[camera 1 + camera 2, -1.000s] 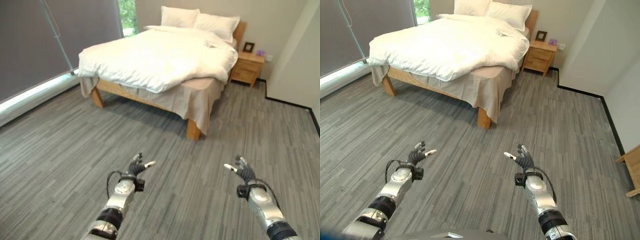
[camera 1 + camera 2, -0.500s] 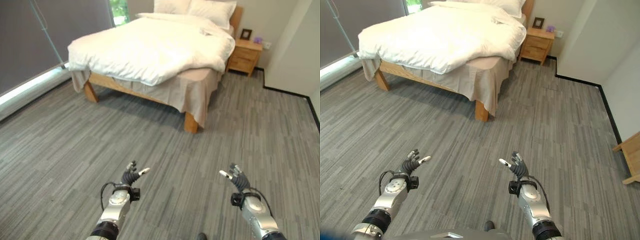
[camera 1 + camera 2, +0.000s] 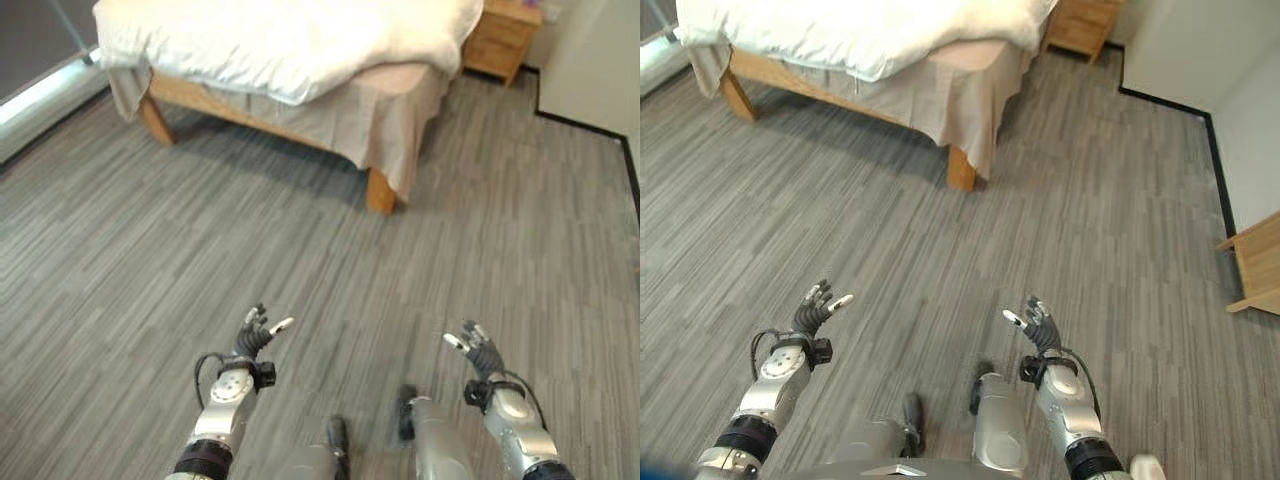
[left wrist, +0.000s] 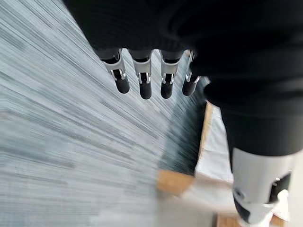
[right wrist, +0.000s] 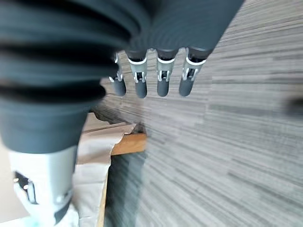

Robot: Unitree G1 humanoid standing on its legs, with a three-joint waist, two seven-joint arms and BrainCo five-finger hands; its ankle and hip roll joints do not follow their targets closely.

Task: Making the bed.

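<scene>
Across the grey striped floor point(image 3: 200, 230), well ahead of the robot, stands the bed point(image 3: 300, 60), seen from its foot end. A rumpled white duvet point(image 3: 270, 40) lies over the top with its lower edge running crooked; at the near right corner it stops short and leaves a patch of pinkish-beige sheet point(image 3: 400, 85) bare. A beige bed skirt point(image 3: 330, 125) hangs below, with a wooden leg point(image 3: 380, 190) showing at the near corner and another point(image 3: 155, 120) farther left. A wooden nightstand point(image 3: 505, 35) sits just beside the bed's far right side, and a piece of light wooden furniture point(image 3: 1255, 265) stands by the right wall.

Both hands hang low over bare floor, well apart from the bed and from each other. The left hand point(image 3: 255, 335) has its fingers point(image 4: 144, 78) straight and spread, thumb out, holding nothing. The right hand point(image 3: 478, 350) is likewise spread wide and empty, fingers point(image 5: 161, 78) extended.

Judging from this, the approach is unfinished and no bedding has been touched. Likely risks: walking in too close and knocking the corner leg, stepping on the hanging skirt, or grabbing the skirt or sheet along with the duvet, since the layers overlap at that corner and a pull would then drag the wrong cloth.
</scene>
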